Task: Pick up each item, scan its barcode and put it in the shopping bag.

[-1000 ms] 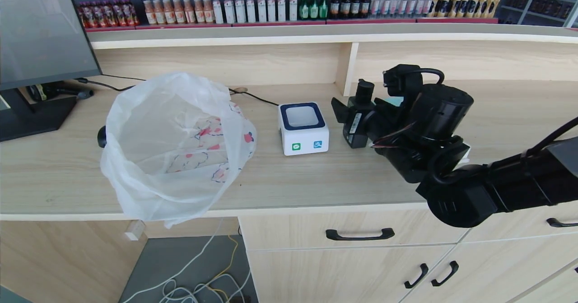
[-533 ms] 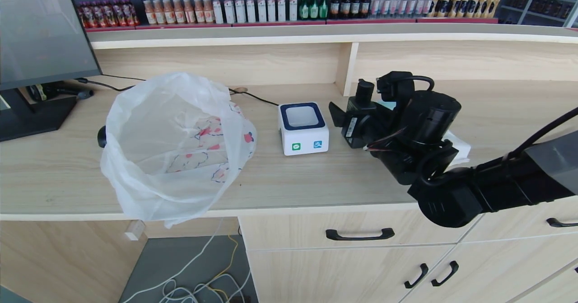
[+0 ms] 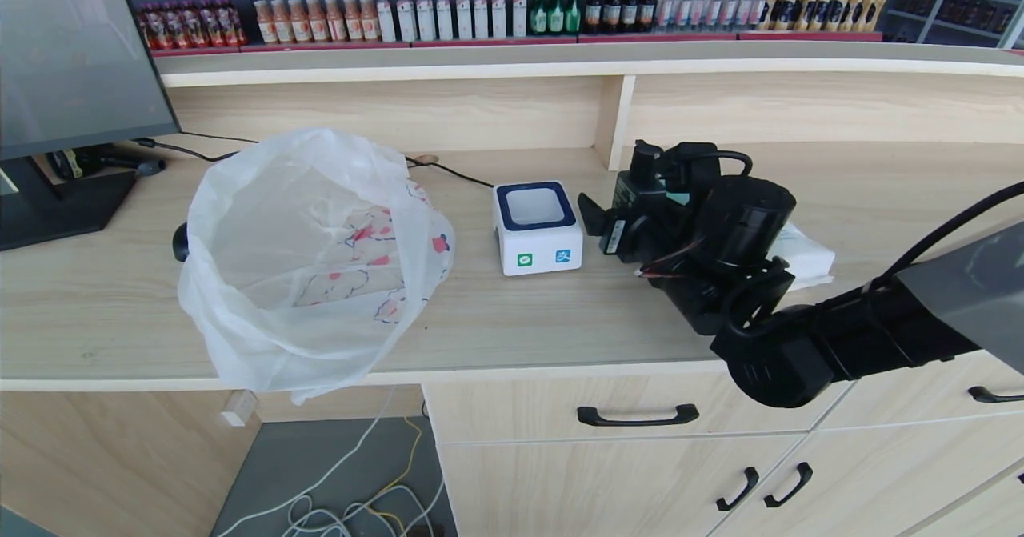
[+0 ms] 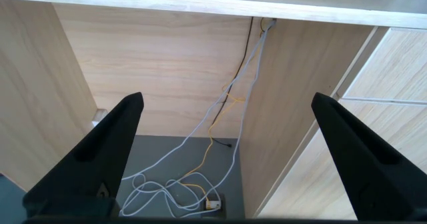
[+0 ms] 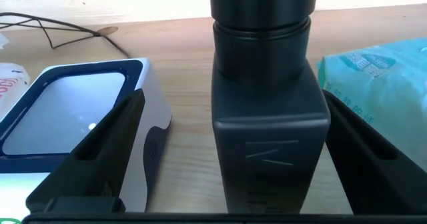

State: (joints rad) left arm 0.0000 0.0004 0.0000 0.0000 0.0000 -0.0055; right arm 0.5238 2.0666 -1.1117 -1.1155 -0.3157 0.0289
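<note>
Right gripper (image 5: pixel 233 111) gapes around the black bottle (image 5: pixel 270 151); shopping bag (image 3: pixel 240 329) has a red pattern (image 3: pixel 360 269).

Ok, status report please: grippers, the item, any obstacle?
Left gripper open, below counter level. Right gripper open, straddling upright black bottle on counter. Scanner and tissue pack close on either side.
</note>
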